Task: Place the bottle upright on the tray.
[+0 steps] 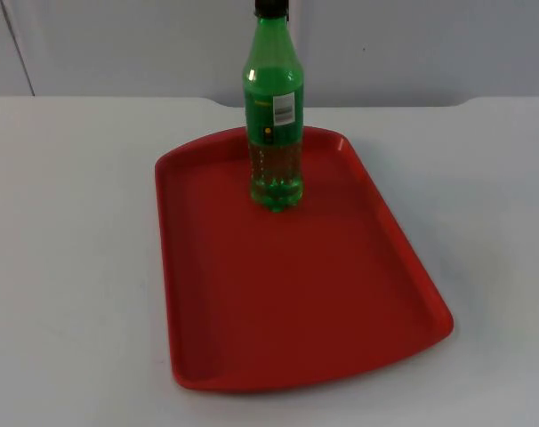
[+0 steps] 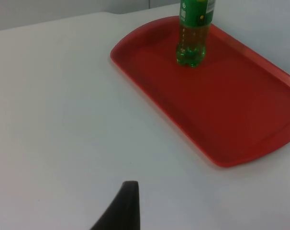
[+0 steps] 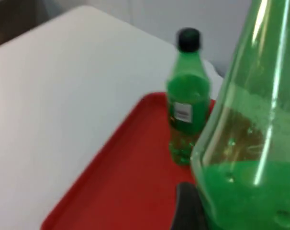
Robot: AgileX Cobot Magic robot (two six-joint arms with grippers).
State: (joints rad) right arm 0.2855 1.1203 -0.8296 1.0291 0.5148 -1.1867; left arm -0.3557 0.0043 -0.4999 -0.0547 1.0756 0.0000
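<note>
left end effector point(image 2: 121, 211) above table

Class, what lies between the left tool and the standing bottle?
In the left wrist view, bare white table, then the near rim and floor of the red tray, separate the left tool from the bottle.

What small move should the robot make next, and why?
Probably carry the second bottle, close against the right gripper, toward bare tray floor: the first bottle already stands upright at the tray's far end. The left gripper waits over the table.
</note>
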